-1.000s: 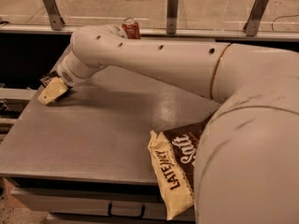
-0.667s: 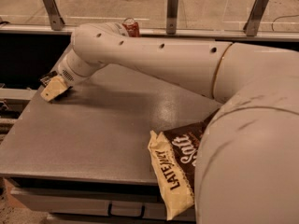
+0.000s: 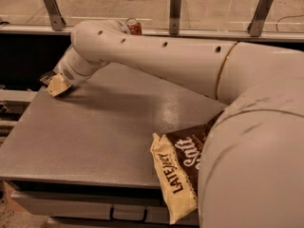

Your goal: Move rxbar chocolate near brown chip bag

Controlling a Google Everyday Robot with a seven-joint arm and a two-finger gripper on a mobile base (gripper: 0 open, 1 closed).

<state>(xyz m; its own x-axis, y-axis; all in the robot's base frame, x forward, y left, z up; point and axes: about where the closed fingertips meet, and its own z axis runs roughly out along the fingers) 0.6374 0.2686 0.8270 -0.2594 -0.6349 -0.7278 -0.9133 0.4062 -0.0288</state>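
The brown chip bag [image 3: 179,169] lies at the table's front right, partly covered by my arm's wide white body. My gripper [image 3: 58,85] is at the table's far left edge, low over the surface at the end of my arm, which reaches across from the right. A small flat black wrapper with white print, the rxbar chocolate [image 3: 46,77], shows right at the gripper's left side, mostly hidden by it. I cannot tell whether it is held or lying on the table.
A red can [image 3: 133,26] stands at the back edge of the grey table [image 3: 109,127], just behind my arm. Metal rail posts [image 3: 175,12] run along the back. The table drops off at the left and front edges.
The gripper has stayed nearly in place at the table's left edge. The chip bag and the can have not moved.
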